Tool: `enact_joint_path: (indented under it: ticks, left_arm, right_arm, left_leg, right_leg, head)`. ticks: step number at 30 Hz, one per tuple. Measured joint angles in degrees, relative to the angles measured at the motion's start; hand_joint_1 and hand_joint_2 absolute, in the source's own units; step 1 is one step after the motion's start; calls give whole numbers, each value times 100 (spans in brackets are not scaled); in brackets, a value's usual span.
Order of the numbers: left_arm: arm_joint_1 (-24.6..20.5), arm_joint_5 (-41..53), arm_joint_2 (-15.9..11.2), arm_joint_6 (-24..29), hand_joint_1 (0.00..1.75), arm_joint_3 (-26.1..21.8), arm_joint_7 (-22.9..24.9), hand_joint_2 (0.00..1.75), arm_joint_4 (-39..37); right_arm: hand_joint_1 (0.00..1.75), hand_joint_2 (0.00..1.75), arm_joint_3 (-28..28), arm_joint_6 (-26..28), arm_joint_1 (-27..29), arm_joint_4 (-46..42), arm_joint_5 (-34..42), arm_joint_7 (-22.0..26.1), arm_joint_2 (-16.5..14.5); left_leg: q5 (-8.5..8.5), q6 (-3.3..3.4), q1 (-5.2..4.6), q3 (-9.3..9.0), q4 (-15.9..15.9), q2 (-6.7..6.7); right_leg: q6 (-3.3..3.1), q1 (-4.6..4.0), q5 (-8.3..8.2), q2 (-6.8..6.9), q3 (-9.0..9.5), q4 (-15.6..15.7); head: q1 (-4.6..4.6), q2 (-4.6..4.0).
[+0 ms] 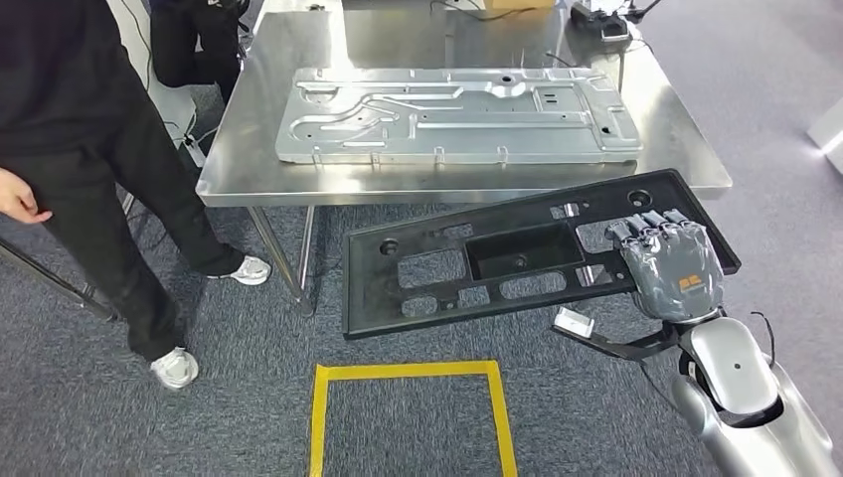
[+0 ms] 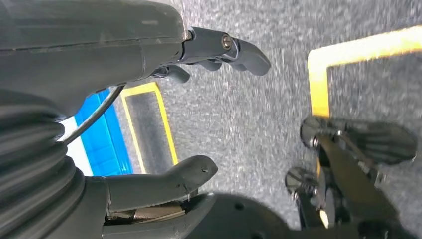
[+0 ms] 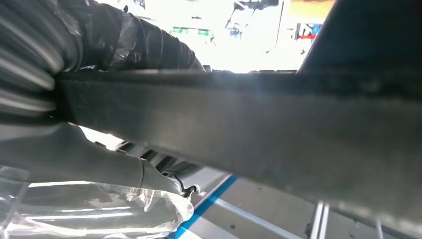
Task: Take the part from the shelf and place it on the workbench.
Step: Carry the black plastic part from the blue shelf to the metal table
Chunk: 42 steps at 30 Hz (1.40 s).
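while the right hand (image 1: 668, 266) has its fingers wrapped over one end of the long black part (image 1: 517, 260), the pickup looks done, because the panel is up in the air, held level-ish in front of the robot with its far edge just short of the steel workbench (image 1: 298, 179). so the shelf half of the job seems finished and the placing half is all to come: nothing of the black part rests on the bench yet, it hangs over the grey carpet near the yellow taped square (image 1: 410, 417). watch the bench top, a big silver stamped panel (image 1: 457, 114) already lies across most of it, so in my judgement room for the black part is tight and the near strip of bare metal is the likely landing spot. the left hand (image 2: 164, 114) is holding nothing, thumb and fingers apart, hanging over the carpet. a person (image 1: 89, 149) in dark clothes stands off to the left beside the bench, one hand down at their side, well apart from the part. now the murky bits: the shelf itself is nowhere to be made out, the thumb under the part is hidden in the head view, and the right wrist view gives a dark blurred edge of the part (image 3: 239, 129) against a blown-out bright background, so how firm the hold is, i cannot tell.
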<state>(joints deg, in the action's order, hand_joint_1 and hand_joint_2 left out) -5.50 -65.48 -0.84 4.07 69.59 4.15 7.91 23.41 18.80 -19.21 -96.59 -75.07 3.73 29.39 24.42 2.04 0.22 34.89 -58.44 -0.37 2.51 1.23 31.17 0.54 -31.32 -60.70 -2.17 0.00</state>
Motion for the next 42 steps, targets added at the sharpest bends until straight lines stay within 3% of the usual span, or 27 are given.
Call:
enact_joint_path:
  ticks: [1,3,4,5,6,8,10,12,15,18,19,20,21,23,25,30,32,34,35,36,37,39,40,42]
  left_arm:
    - [0,0,1,0,0,0,0,175,-1]
    - [-5,0,-1,1,0,0,0,175,-2]
    - [-4,0,-2,1,0,0,0,175,-2]
    - [-1,0,-3,1,0,0,0,175,-2]
    - [1,0,-3,1,0,0,0,175,-2]
    - [3,0,4,-1,0,0,0,175,-2]
    - [-5,-1,13,-2,0,0,0,175,-2]
    - [-10,-4,16,-2,0,0,0,175,-2]
    - [-10,-16,10,-3,0,0,-2,175,-2]
    - [-9,-29,8,-5,0,1,-3,175,0]
    - [-5,-34,7,-4,0,1,-3,175,0]
    - [1,-39,7,-4,0,2,-3,175,-1]
    - [7,-40,5,-4,0,2,-2,175,-1]
    - [13,-42,1,-4,0,2,-2,175,-2]
    - [8,-44,-2,-4,0,4,-2,175,-2]
    - [4,-46,11,6,0,16,-8,175,-2]
    - [-1,-48,21,15,0,28,-16,175,-2]
    - [-6,-51,22,25,0,39,-23,175,-2]
    - [-3,-54,24,29,0,44,-25,175,-2]
    - [0,-56,27,32,0,48,-26,175,-2]
    - [2,-58,33,33,0,54,-27,175,-2]
    - [2,-66,50,33,0,71,-28,175,-2]
    - [-2,-69,55,33,0,82,-29,175,-2]
    - [-10,-76,60,33,0,98,-32,175,-2]
  right_arm:
    - [175,175,-6,2,-3,-4,3,-2,11]
    - [175,175,-9,5,-3,-5,9,-4,22]
    - [175,175,-9,6,6,-4,10,-4,24]
    - [175,175,-9,6,16,-4,10,-2,24]
    - [175,175,-9,6,22,-4,10,0,25]
    - [175,175,-9,7,22,-4,11,1,34]
    - [175,175,-10,11,13,-6,12,-1,45]
    - [175,175,-16,16,9,-8,13,-1,54]
    - [175,175,-56,28,15,-18,17,-4,69]
    - [175,175,-106,51,26,-20,26,-13,73]
    - [175,175,-116,57,40,-20,27,-14,73]
    - [175,175,-127,62,59,-19,28,-13,73]
    - [175,175,-139,66,79,-19,28,-13,74]
    - [175,175,-162,70,108,-21,28,-13,81]
    - [175,175,-189,83,119,-31,28,-13,96]
    - [175,175,-300,103,200,-69,30,-15,131]
    - [175,175,-358,117,241,-77,29,-18,144]
    - [175,175,-407,125,297,-80,25,-22,149]
    - [175,175,-425,126,334,-80,21,-23,150]
    - [175,175,-438,127,370,-81,17,-24,150]
    - [175,175,-451,129,399,-82,13,-23,151]
    - [175,175,-490,140,429,-90,10,-25,158]
    - [175,175,-518,151,437,-99,11,-28,162]
    - [175,175,-578,176,460,-119,11,-37,167]
  left_leg:
    - [3,29,6,-29,26,0]
    - [33,70,-6,-50,28,-1]
    - [53,79,-15,-61,22,-5]
    - [76,82,-22,-80,14,-10]
    - [103,79,-27,-110,7,-19]
    - [167,59,-39,-186,-7,-36]
    - [214,21,-55,-217,-20,-51]
    - [231,-32,-58,-220,-9,-58]
    - [380,-130,-57,-170,-186,-39]
    - [826,-215,-8,340,-1207,-8]
    - [901,-238,10,529,-1518,-3]
    - [866,-255,24,639,-1649,-1]
    - [713,-263,36,635,-1551,2]
    - [234,-252,50,347,-814,11]
    - [-1,-220,32,61,-184,18]
    - [49,-62,21,-72,28,0]
    - [66,10,32,-135,74,2]
    - [112,48,19,-174,74,2]
    - [141,53,10,-204,70,-1]
    - [176,54,4,-244,62,-6]
    - [218,49,-1,-295,53,-13]
    - [313,19,-14,-385,29,-24]
    - [353,-6,-23,-410,15,-30]
    - [399,-63,-39,-420,15,-35]
  right_leg:
    - [14,4,143,-11,-152,-295]
    - [36,4,438,-27,-624,-1079]
    - [41,5,469,-29,-817,-1343]
    - [38,5,381,-29,-916,-1410]
    - [26,3,172,-29,-892,-1237]
    - [-35,-14,-335,-34,-599,-475]
    - [-104,-49,-546,-42,-373,73]
    - [-147,-73,-516,-48,-343,169]
    - [-224,-10,-513,-38,-254,257]
    - [-283,7,-472,-19,-168,292]
    - [-286,6,-451,-18,-148,289]
    - [-282,6,-428,-19,-124,287]
    - [-272,9,-402,-23,-91,285]
    - [-237,17,-339,-28,-11,279]
    - [-176,6,-283,-34,26,264]
    - [-17,11,-168,-32,28,182]
    - [13,12,82,-37,-249,-357]
    - [27,7,347,-41,-728,-1128]
    - [29,8,355,-42,-907,-1358]
    - [23,7,233,-42,-976,-1364]
    - [9,6,-2,-42,-929,-1142]
    - [-41,-6,-493,-42,-644,-381]
    - [-70,-20,-616,-43,-521,-84]
    - [-121,-53,-606,-51,-442,111]
  head:
    - [4,0]
    - [7,0]
    - [7,0]
    - [7,0]
    - [7,0]
    - [7,0]
    - [7,0]
    - [5,0]
    - [-1,0]
    - [-9,0]
    - [-8,0]
    - [-8,0]
    - [-9,0]
    - [-9,0]
    - [-8,0]
    - [-1,0]
    - [5,0]
    - [6,0]
    - [5,0]
    - [6,0]
    - [7,0]
    - [7,0]
    - [7,0]
    - [5,0]
